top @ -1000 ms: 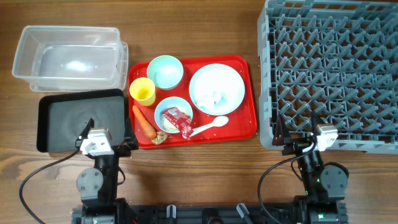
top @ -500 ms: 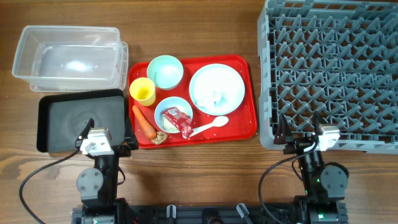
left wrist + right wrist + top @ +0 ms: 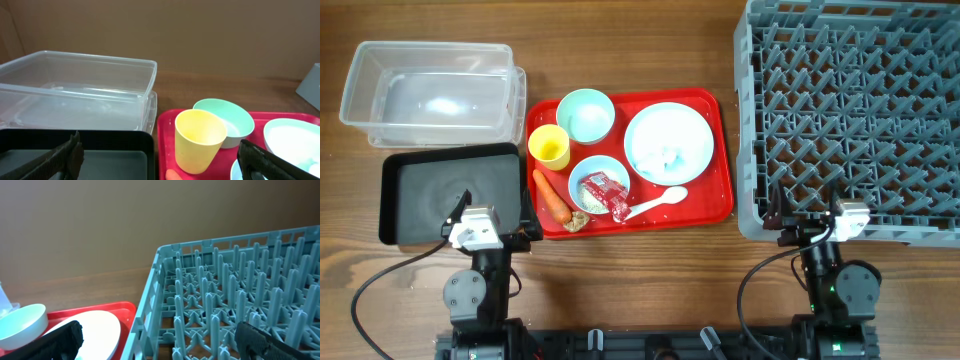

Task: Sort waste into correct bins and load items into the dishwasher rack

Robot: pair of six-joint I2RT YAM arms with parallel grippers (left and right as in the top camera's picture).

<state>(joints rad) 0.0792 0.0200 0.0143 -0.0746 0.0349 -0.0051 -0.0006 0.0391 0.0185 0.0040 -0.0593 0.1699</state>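
Observation:
On the red serving tray (image 3: 724, 150) sit a yellow cup (image 3: 549, 147), a blue-green bowl (image 3: 585, 115), a second bowl (image 3: 590, 172) holding the red-and-white wrapper (image 3: 606, 193), a pale blue plate (image 3: 668, 130) with a crumpled white scrap (image 3: 667, 158), a white spoon (image 3: 655, 205), an orange carrot (image 3: 552, 196) and a beige lump (image 3: 577, 221). The clear tub (image 3: 430, 95) and black tray (image 3: 450, 195) lie at the left, the grey rack (image 3: 855, 110) at the right. My left gripper (image 3: 492, 220) is open and empty at the black tray's near edge. My right gripper (image 3: 803, 222) is open and empty at the rack's near-left corner.
The left wrist view shows the left gripper (image 3: 162, 160), the cup (image 3: 197, 140), a bowl (image 3: 230, 117), the tub (image 3: 75, 95) and the black tray (image 3: 110, 160). The right wrist view shows the right gripper (image 3: 162, 342), the rack wall (image 3: 150, 305) and the plate (image 3: 100, 330).
My right gripper has shifted very slightly to the right. Nothing else has moved.

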